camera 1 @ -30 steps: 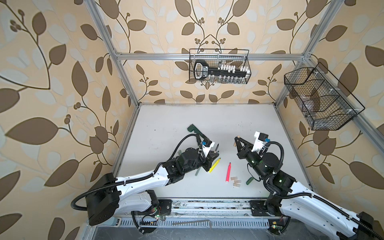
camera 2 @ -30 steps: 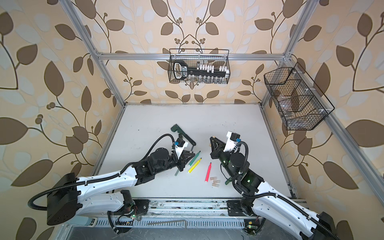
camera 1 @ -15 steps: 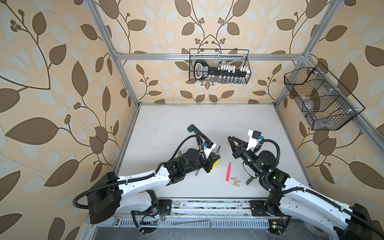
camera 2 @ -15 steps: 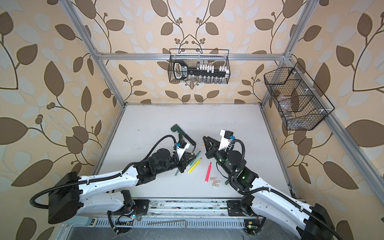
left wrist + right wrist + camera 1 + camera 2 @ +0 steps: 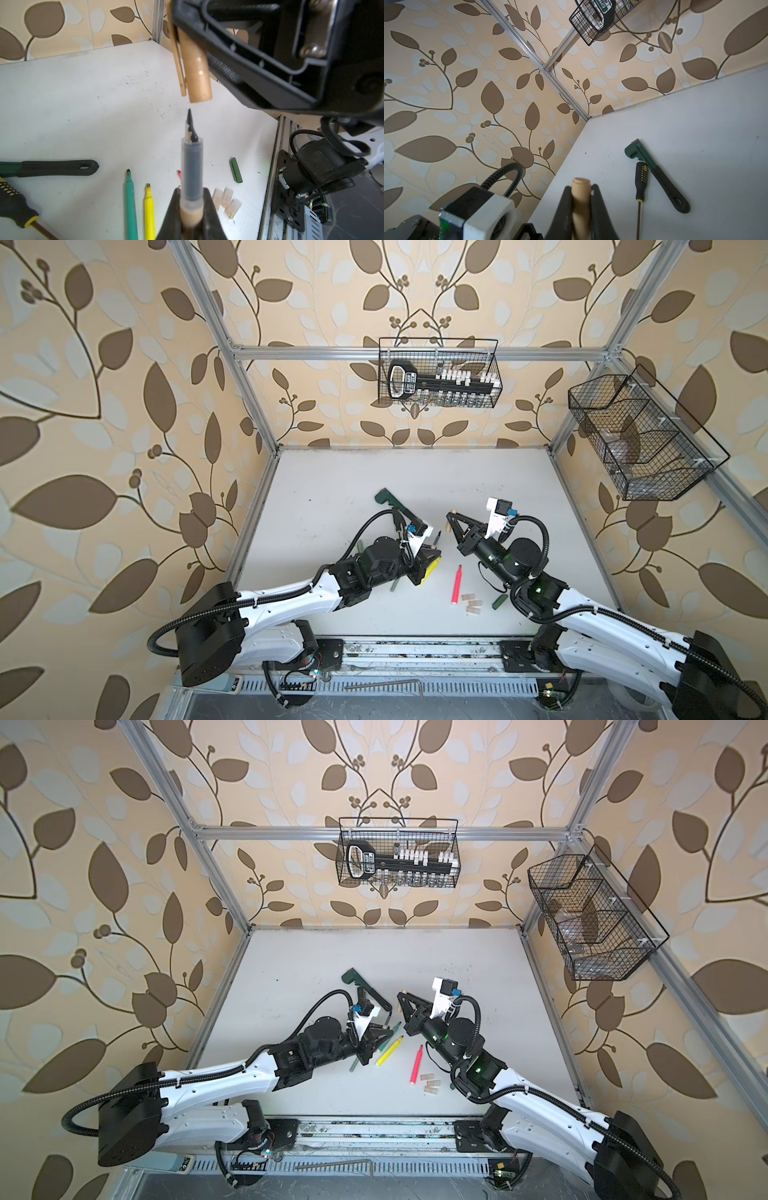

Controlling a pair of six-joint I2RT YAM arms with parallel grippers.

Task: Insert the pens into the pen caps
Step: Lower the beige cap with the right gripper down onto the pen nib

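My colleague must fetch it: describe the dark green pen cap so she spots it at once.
On the white table, near its front edge in a top view, find the neon pink pen. Right of it lie three pale beige caps, then the dark green cap: stubby, the only dark one.

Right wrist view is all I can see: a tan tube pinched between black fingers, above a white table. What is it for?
Observer: It is the gold-brown cap; the left gripper holds a gold-brown pen tip-first just short of its open end.
Operator: Have they met?
Observer: No, the left wrist view shows a small gap between tip and cap.
Operator: Any other caps?
Observer: Three pale caps and a dark green cap lie on the table.
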